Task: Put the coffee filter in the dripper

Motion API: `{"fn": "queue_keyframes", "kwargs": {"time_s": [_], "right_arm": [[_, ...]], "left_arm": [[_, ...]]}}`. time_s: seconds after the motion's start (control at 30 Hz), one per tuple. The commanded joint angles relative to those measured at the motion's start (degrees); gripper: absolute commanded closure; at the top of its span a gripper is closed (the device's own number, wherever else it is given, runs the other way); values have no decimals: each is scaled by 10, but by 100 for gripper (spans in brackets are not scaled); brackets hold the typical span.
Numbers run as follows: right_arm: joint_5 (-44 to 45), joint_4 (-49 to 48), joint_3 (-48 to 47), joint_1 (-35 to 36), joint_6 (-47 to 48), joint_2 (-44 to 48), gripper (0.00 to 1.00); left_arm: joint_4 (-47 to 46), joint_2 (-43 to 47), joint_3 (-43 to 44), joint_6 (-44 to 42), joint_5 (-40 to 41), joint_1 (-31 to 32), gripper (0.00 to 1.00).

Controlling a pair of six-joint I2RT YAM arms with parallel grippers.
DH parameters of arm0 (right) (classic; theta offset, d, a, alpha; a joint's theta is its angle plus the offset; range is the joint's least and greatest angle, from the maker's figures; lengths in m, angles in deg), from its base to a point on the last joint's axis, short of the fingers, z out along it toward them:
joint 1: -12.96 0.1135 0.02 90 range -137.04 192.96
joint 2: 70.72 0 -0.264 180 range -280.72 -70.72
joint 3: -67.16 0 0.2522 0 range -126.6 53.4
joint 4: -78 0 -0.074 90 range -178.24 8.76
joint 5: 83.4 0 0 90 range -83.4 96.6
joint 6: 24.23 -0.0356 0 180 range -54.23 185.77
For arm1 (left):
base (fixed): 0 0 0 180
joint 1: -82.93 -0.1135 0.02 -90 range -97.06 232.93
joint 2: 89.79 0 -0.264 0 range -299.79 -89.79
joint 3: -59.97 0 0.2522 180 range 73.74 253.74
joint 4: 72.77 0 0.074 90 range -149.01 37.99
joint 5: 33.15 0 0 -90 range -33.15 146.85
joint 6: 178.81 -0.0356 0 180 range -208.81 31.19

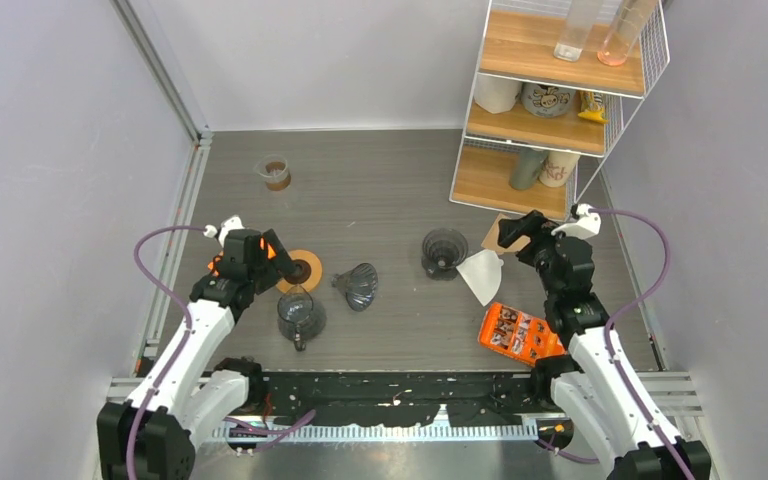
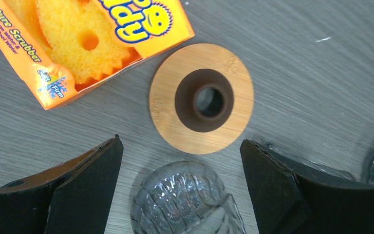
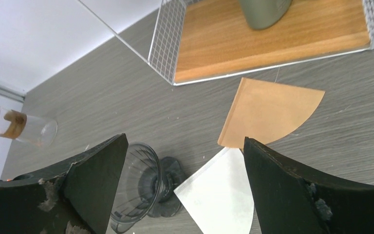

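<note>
Step in hand: pre-grasp, reaching for the filter, nothing picked up yet. The right fingers are standing wide open and empty, hovering over the brown coffee filter, beside the white one, which is lying flat on the bench. Its tip is nearly touching the foot of the upright dripper. The brown filter is lying just behind it, by the wire shelf. The left fingers are also open and empty, hanging over a wooden disc and a glass dripper, with a sponge pack nearby.

Next move, probably: dropping the right fingers onto the white filter's edge, pinching one thin flat sheet off the bench without sliding it, then carrying it left to the dripper mouth. Which filter is meant, I'm judging white.
</note>
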Motion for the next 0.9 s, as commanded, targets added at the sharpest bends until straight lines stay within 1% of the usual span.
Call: {"fn": "queue_keyframes", "kwargs": {"time_s": [0.0, 0.1, 0.2, 0.43, 0.6, 0.77, 0.87], "right_arm": [[-22, -28, -6, 2, -3, -21, 5], [-15, -41, 4, 2, -6, -20, 5], [-3, -44, 13, 2, -7, -12, 5], [30, -27, 14, 2, 5, 11, 5], [35, -24, 14, 2, 5, 6, 5], [34, -25, 15, 1, 5, 0, 5], [36, -24, 14, 2, 5, -1, 5]], "left_arm": [[-42, -36, -4, 15, -17, -17, 0], [-65, -65, -11, 23, -9, -17, 1], [-85, -104, -9, 37, -14, -17, 5], [-58, -182, 20, 41, 3, -17, 11], [-62, -211, 22, 44, 11, -17, 13], [-84, -237, 26, 49, -8, -16, 16], [-76, -247, 32, 50, 3, -16, 18]]}}
